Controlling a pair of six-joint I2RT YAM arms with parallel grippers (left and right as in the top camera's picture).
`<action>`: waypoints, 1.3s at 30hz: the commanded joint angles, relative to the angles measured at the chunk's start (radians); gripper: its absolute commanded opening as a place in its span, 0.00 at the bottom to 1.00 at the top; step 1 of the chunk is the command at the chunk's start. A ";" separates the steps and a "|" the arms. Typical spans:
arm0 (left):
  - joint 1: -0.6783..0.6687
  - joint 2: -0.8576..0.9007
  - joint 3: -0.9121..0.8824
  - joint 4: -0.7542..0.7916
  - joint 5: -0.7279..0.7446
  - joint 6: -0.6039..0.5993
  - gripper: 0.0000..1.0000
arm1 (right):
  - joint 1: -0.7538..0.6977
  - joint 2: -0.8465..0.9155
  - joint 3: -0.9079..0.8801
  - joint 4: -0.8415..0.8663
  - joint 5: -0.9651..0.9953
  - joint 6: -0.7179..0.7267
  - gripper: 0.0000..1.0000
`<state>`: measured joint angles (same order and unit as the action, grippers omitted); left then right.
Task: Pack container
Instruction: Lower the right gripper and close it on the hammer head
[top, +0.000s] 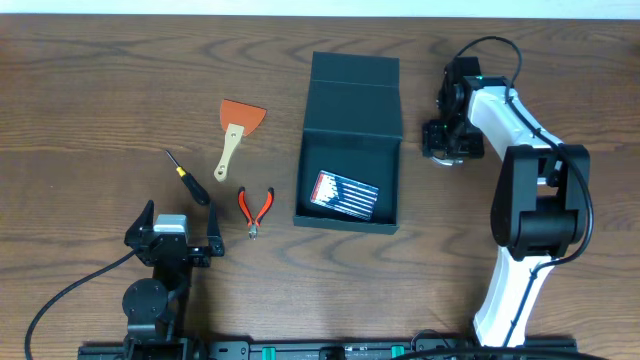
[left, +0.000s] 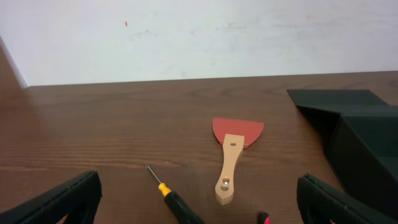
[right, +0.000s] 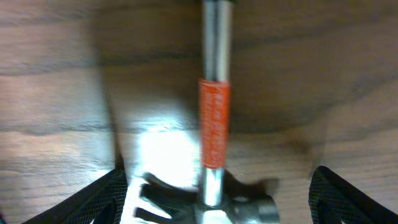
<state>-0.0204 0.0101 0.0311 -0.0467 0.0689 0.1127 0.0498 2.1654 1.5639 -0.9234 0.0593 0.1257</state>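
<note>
The right hand (top: 442, 138) is down at the bench (top: 80, 90) just to the right of the box (top: 352, 110). Its fingers (right: 102, 196) are spread wide on either side of a hammer (right: 214, 99). The steel shaft with its orange label runs up the middle of the gap and the claw head sits low between the tips. The wrist view is blurred, but neither finger seems to touch the hammer, so nothing is pinched yet.

The step in hand looks like picking up the hammer. The next move calls for pressing together on the shaft, then carrying it left into the box.

The box lies open at the middle of the bench, lid flap folded back, with a striped packet (top: 345, 193) inside. The left hand (top: 172, 238) rests near the front edge, spread and empty. A scraper (top: 238, 128), a screwdriver (top: 188, 178) and pliers (top: 255, 208) lie beyond it.
</note>
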 joint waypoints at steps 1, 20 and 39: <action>0.002 -0.006 -0.027 -0.015 0.010 0.014 0.99 | 0.039 0.056 -0.003 0.012 0.008 0.000 0.75; 0.002 -0.006 -0.027 -0.015 0.010 0.014 0.99 | 0.024 0.056 -0.003 -0.005 0.023 0.060 0.76; 0.002 -0.006 -0.027 -0.015 0.010 0.014 0.99 | -0.005 0.056 -0.003 -0.068 0.042 0.083 0.73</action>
<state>-0.0204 0.0101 0.0311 -0.0471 0.0689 0.1127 0.0536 2.1704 1.5715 -0.9737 0.0494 0.1795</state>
